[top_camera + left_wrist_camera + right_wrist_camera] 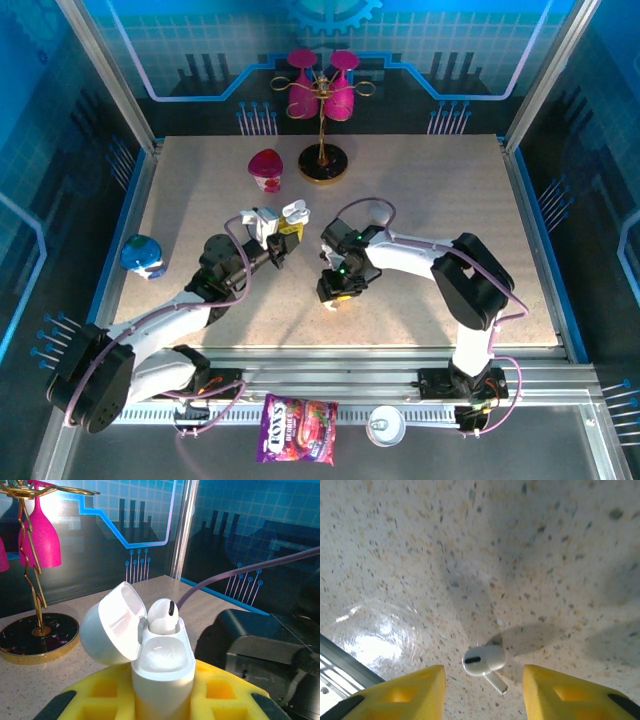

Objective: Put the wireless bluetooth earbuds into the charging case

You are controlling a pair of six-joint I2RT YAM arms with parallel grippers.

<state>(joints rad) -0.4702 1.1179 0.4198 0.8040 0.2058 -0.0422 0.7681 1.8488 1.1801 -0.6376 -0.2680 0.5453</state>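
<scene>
Purple candy bag [297, 428] on the near ledge between the arm bases: big white brand letters, look like "FOX'S", first letter not sure. Smaller white print under the brand is too small to read. Back wall panel [200, 40]: light-blue gear symbol at the top centre with circuit-style lines, no words legible.

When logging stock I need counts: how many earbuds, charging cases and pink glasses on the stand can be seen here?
Earbuds: 2 (one seated in the charging case, one lying on the table)
Charging cases: 1, lid open
Pink glasses: 2, hanging on the gold stand
Total: 5
</scene>
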